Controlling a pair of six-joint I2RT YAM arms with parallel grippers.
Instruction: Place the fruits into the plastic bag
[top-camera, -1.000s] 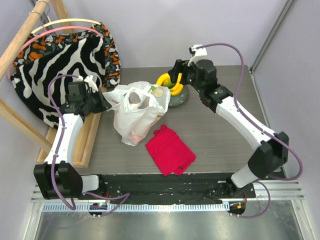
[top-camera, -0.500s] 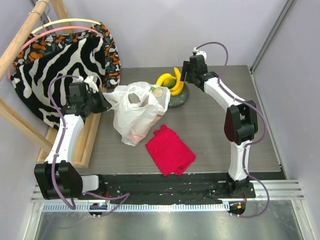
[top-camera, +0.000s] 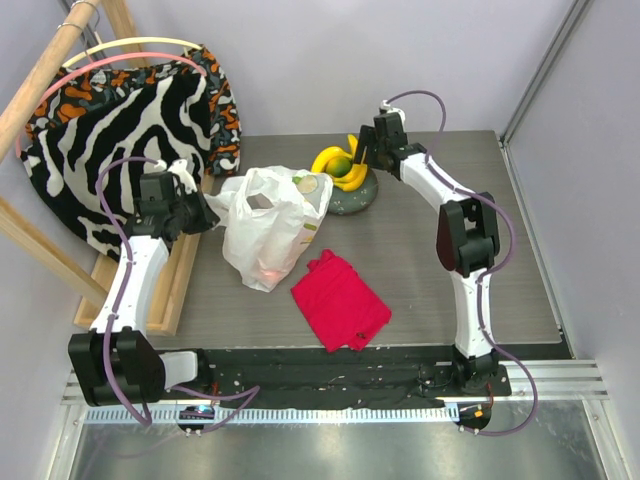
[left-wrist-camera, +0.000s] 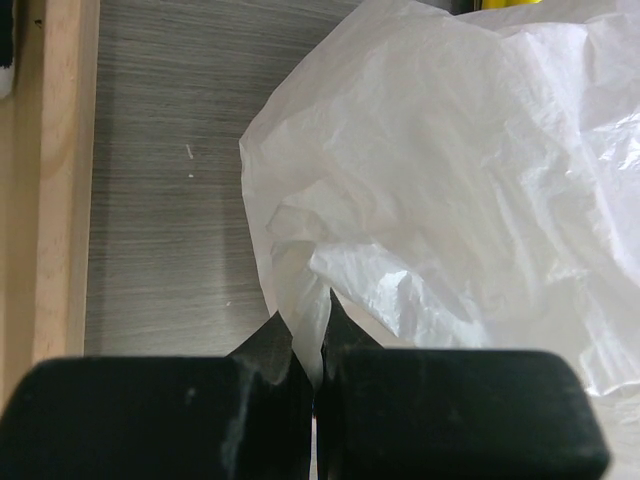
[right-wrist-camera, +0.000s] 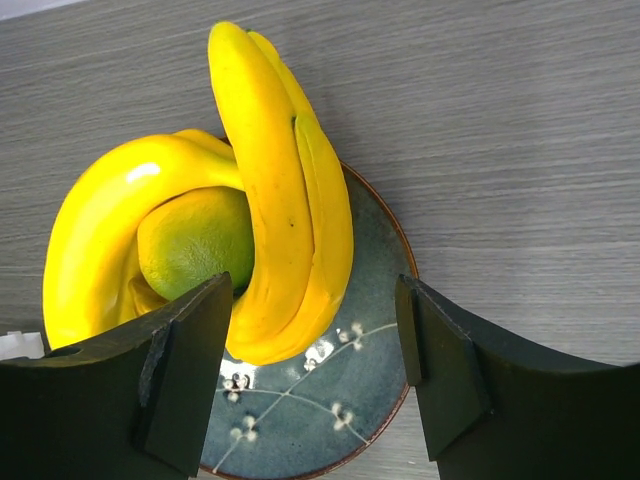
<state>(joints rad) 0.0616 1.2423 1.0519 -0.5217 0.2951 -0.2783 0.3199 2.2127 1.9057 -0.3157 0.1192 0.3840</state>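
Nearest the arm bases, a red folded cloth (top-camera: 340, 300) lies flat on the grey wood-grain table (top-camera: 440, 270). Just beyond it to the left is the thin white translucent plastic bag (top-camera: 270, 225), slumped with its mouth toward the far side; the overhead view shows a reddish patch through the film low in the bag, which cannot be identified. The left gripper (top-camera: 205, 212) meets the bag's left edge. Only the left wrist view settles its state: the fingers (left-wrist-camera: 270, 350) are pinched together on a fold of the film. Further back, touching or just beside the bag's far right corner, is the dark grey-green round plate (top-camera: 362, 198). The right wrist view shows what the overhead also does: curved yellow bananas (right-wrist-camera: 280, 200) wrapped around a round green fruit (right-wrist-camera: 195, 240) on that plate. The right gripper (right-wrist-camera: 312, 300) is spread wide, one finger either side of the bananas, holding nothing. A zebra-striped fabric (top-camera: 130, 120) hangs at the far left.
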